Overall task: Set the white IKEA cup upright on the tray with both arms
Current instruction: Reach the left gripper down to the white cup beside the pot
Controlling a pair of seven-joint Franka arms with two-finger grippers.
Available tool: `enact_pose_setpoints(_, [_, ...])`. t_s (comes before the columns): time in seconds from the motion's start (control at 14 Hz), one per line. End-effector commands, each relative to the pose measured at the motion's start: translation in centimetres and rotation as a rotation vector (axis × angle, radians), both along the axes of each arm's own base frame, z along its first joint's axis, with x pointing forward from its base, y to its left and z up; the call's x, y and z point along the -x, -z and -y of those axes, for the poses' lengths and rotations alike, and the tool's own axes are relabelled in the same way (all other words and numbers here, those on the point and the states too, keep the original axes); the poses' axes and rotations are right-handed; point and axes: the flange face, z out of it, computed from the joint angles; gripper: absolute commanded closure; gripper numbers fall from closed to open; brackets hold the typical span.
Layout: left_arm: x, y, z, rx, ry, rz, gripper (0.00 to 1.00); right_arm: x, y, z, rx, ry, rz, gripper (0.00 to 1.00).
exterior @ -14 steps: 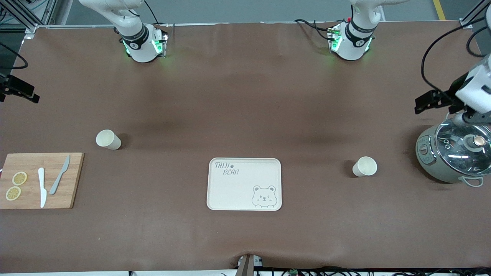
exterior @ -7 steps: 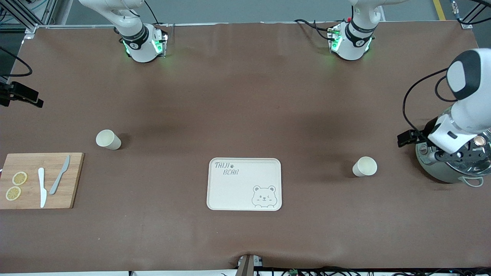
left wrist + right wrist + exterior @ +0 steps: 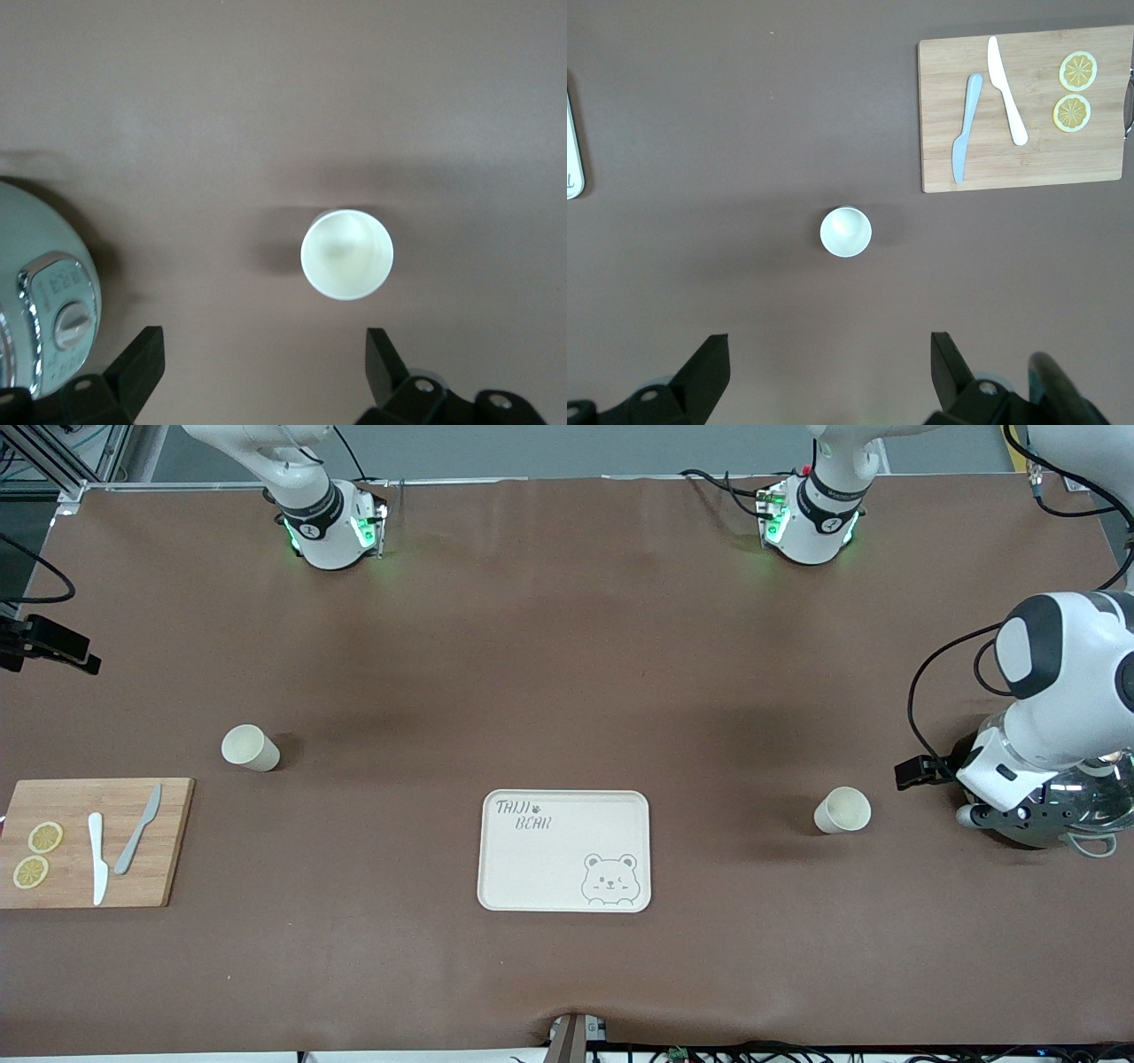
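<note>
The cream tray (image 3: 549, 868) with a bear drawing lies mid-table, with nothing on it. Two white cups stand upright on the brown mat. One cup (image 3: 842, 810) (image 3: 346, 254) is toward the left arm's end, beside a rice cooker. My left gripper (image 3: 264, 341) hangs open between that cup and the cooker, nothing between its fingers. The other cup (image 3: 251, 747) (image 3: 846, 231) stands toward the right arm's end. My right gripper (image 3: 830, 347) hovers open high above the mat close to that cup; only a dark part (image 3: 49, 646) of that arm shows in the front view.
A rice cooker (image 3: 1076, 802) (image 3: 44, 328) with a glass lid sits at the left arm's end, partly hidden by the left arm (image 3: 1054, 691). A wooden cutting board (image 3: 168, 850) (image 3: 1036, 164) with two knives and two lemon slices lies at the right arm's end.
The left arm has swung in over the rice cooker and come lower, toward the cup beside it. The right arm's dark part shifted slightly at first, then held still.
</note>
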Motion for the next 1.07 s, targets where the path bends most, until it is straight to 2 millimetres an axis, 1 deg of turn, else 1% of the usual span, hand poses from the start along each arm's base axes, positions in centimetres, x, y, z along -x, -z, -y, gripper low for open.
enact_pose_setpoints(0.0, [-0.8,2.4,0.1,-0.004,-0.009,0.025,0.0,-0.6,0.5,0.1,-0.023,-0.004,-0.006,0.0])
enact_pose_setpoints(0.07, [-1.1,3.5,0.1,0.0,-0.02,0.031,0.0,-0.6,0.5,0.2,-0.023,-0.003,-0.007,0.0])
enact_pose_setpoints(0.21, [-1.6,5.7,-0.1,0.004,-0.035,0.033,0.0,-0.9,1.2,0.2,-0.024,-0.003,-0.019,0.0])
enact_pose_setpoints(0.29, [-1.6,6.8,0.2,0.008,-0.031,0.024,0.0,-1.9,3.5,-0.1,-0.025,-0.008,-0.061,0.0])
enact_pose_setpoints(0.36, [-1.6,7.9,0.2,0.009,-0.035,0.021,0.0,-2.6,4.9,-0.2,-0.028,-0.011,-0.091,0.0])
enact_pose_setpoints(0.5, [-1.2,10.3,0.4,0.016,-0.036,0.044,0.0,-2.6,4.9,-0.5,-0.023,-0.008,-0.089,0.0])
enact_pose_setpoints(0.64, [-0.9,11.6,0.6,0.021,-0.034,0.05,0.0,-2.5,5.4,0.6,-0.026,0.012,-0.105,0.0])
enact_pose_setpoints(0.71, [-0.8,12.0,0.7,0.022,-0.033,0.042,0.03,-2.5,5.9,1.4,-0.029,0.026,-0.114,0.0])
enact_pose_setpoints(0.79, [-0.5,12.6,0.8,0.022,-0.031,0.03,0.05,-2.8,6.9,2.5,-0.031,0.043,-0.129,0.0])
enact_pose_setpoints(0.86, [-0.1,13.0,0.8,0.022,-0.032,0.019,0.06,-3.1,7.8,2.9,-0.025,0.05,-0.142,0.0])
enact_pose_setpoints(0.93, [0.2,13.3,0.7,0.022,-0.032,0.012,0.1,-3.3,8.1,3.2,-0.014,0.051,-0.143,0.0])
enact_pose_setpoints(1.0, [0.2,13.6,0.7,0.022,-0.032,0.007,0.19,-3.5,8.7,3.3,-0.015,0.052,-0.153,0.0])
